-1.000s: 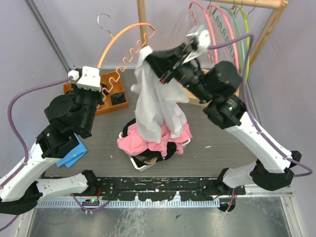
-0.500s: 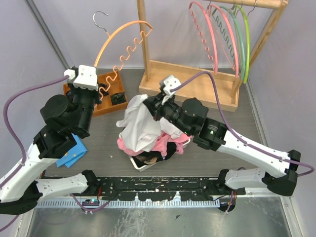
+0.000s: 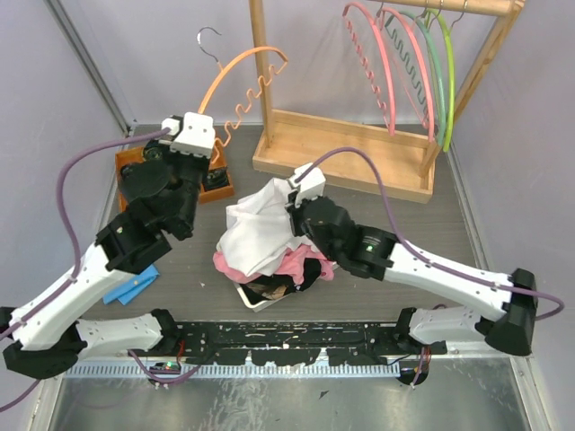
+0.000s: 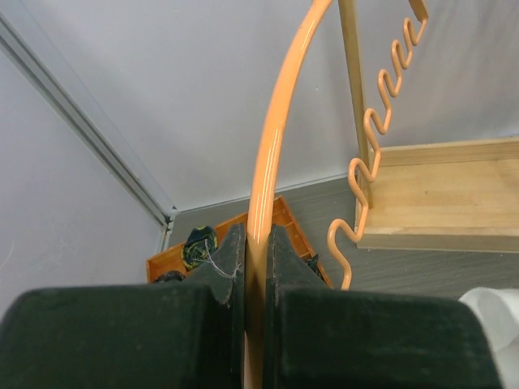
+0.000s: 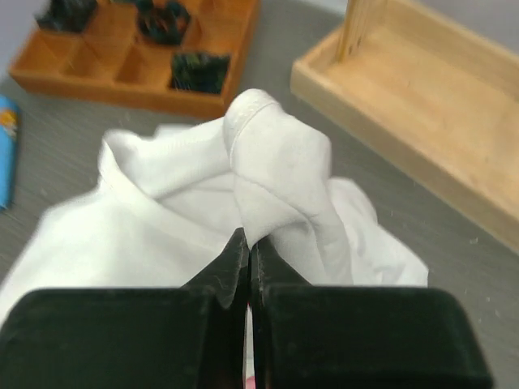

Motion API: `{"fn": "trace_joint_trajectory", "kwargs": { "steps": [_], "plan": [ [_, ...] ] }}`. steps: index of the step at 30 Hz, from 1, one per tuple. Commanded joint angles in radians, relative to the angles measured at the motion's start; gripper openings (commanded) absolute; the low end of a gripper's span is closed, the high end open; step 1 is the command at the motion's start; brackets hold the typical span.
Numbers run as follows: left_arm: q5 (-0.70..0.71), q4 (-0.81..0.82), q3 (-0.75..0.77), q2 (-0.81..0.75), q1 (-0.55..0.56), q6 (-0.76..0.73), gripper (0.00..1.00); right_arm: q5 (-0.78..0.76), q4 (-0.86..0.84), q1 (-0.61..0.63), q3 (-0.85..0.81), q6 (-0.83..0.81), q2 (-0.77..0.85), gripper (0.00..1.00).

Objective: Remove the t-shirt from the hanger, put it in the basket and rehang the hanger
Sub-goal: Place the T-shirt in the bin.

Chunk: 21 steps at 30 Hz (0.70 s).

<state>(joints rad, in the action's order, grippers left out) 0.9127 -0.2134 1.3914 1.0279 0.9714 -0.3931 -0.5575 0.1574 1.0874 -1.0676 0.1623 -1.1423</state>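
The white t-shirt (image 3: 256,235) is off the hanger and lies crumpled on a pile of clothes. My right gripper (image 3: 289,199) is shut on a fold of it (image 5: 276,170), low over the pile. The bare orange hanger (image 3: 243,72) is held up at the back left. My left gripper (image 3: 205,151) is shut on the hanger's arm (image 4: 268,154), which runs up between the fingers.
A pink garment (image 3: 292,262) and dark clothes sit in a white tray (image 3: 252,296) under the shirt. A wooden rack base (image 3: 359,148) with pink and green hangers (image 3: 395,63) stands behind. An orange compartment tray (image 3: 135,162) is at left, a blue cloth (image 3: 130,285) beside the left arm.
My right gripper came down from high at the rack to the pile, carrying the t-shirt off the hanger. My left gripper moved the bare hanger slightly right.
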Motion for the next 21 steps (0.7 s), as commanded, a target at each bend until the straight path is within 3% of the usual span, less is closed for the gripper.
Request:
{"fn": "trace_joint_trajectory", "kwargs": {
  "steps": [1,11,15,21],
  "plan": [
    [0.054,0.119,0.075,0.066,-0.001,-0.026,0.00,0.002,0.138,0.005,-0.014,0.126,-0.066,0.00],
    [0.116,0.035,0.375,0.203,0.000,-0.049,0.00,0.206,0.390,0.003,-0.089,0.385,-0.194,0.01],
    [0.105,0.039,0.388,0.232,0.002,-0.072,0.00,0.264,0.449,0.003,-0.124,0.443,-0.176,0.02],
    [0.092,0.053,0.345,0.231,0.007,-0.086,0.00,0.266,0.570,0.004,-0.254,0.472,-0.117,0.47]
  ]
}}
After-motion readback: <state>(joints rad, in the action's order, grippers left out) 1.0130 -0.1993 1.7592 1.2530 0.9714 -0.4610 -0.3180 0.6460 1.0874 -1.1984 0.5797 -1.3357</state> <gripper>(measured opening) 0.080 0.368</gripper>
